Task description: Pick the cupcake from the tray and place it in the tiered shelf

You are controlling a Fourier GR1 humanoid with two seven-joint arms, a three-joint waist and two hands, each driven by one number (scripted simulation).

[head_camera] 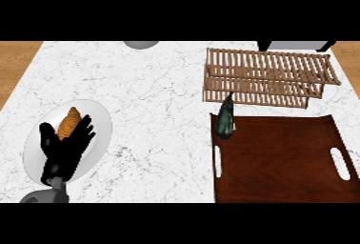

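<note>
the left hand (65,143) shows at the lower left of the frame, over a white plate (98,119) on the counter (141,86). its black fingers are spread and fairly straight, pointing up the frame, and they hold nothing. an orange-brown ridged pastry (70,120) lies on the plate just above the palm, partly behind the fingers; whether the fingers touch it cannot be told. the grey forearm runs down to the lower left edge.

the right hand shows nowhere in the view.

a dark brown tray (281,162) with a slot handle at each side fills the lower right of the frame. no cupcake can be made out on it. a dark green, upright, narrow thing (225,121) stands at the tray's upper left corner, at its edge; what it is cannot be told.

the slatted wooden shelf (267,78), in tiers, lies in the upper right, just above the tray, and nothing shows on its slats.

a grey rounded thing (142,44) is cut by the top edge, centre left. a pale box (295,45) on dark legs is cut by the top right edge.

no writing, label or brand can be read anywhere.
</note>
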